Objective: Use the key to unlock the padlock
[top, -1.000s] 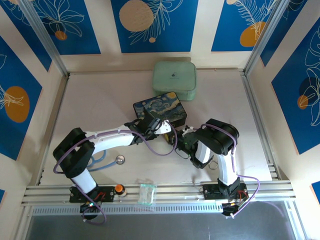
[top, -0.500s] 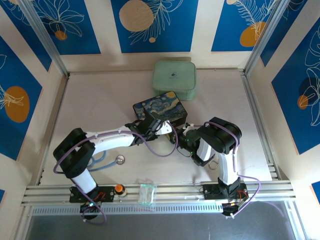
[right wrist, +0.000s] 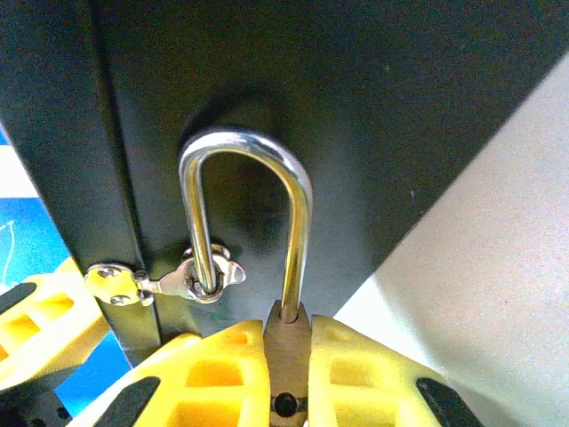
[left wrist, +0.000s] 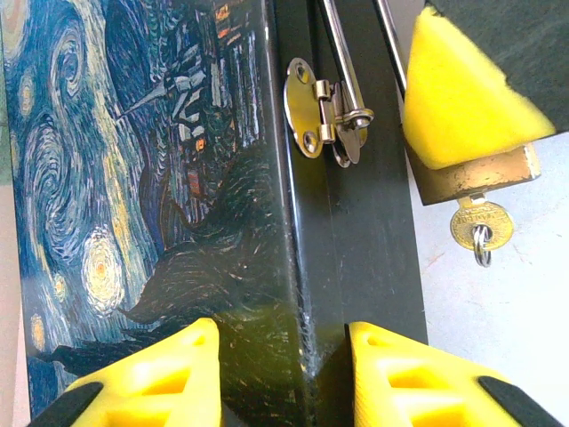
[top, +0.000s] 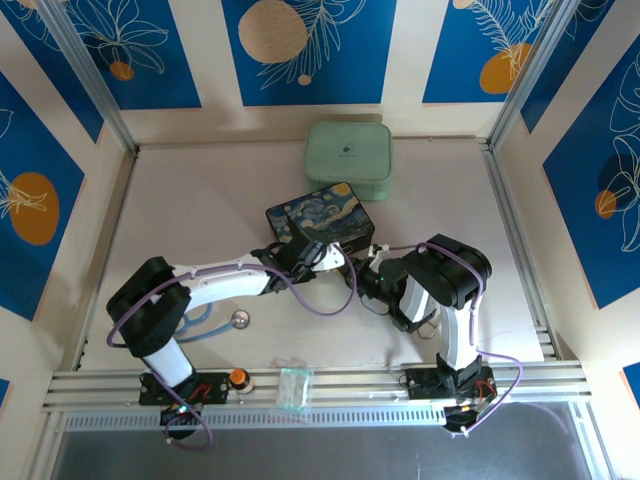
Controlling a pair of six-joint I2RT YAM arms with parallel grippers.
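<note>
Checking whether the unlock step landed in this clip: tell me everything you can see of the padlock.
The padlock is small, with a brass-looking body and a thin silver U-shaped shackle. The right gripper clamps the body between its yellow pads. One shackle leg enters the body; the other passes through the hasp loop on the painted tin box and seems to end there, outside the body, so it looks unlocked. The key sits in the body's far end, a small ring through its head.

Padlock [left wrist: 489,176] through box [left wrist: 133,178] hasp [left wrist: 324,111], key [left wrist: 478,222] in padlock.
</note>
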